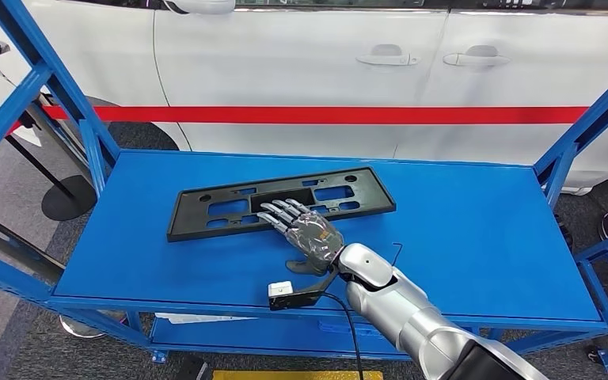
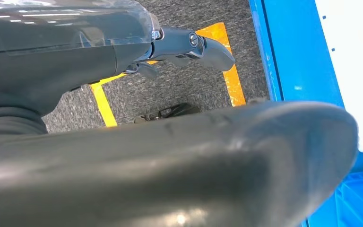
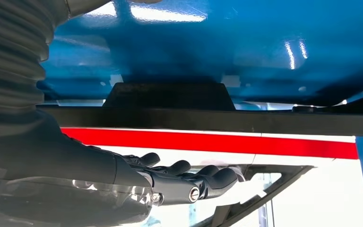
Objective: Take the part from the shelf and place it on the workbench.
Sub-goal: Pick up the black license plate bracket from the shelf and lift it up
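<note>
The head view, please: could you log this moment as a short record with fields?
part: black plastic frame, flat on the blue shelf
right hand: fingers spread, extended over the frame's near edge; grip not established
left hand: hanging over grey carpet with yellow floor tape, holding nothing
background: white car behind red barrier tape

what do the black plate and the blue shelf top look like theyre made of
Black plate: most likely moulded plastic, matt black; thin and flat, with crisp rectangular cut-outs, small holes and no shine.

Shelf top: probably painted or powder-coated sheet metal, smooth and semi-gloss blue; the right wrist view shows soft light reflections on it, and it matches the blue frame posts.
</note>
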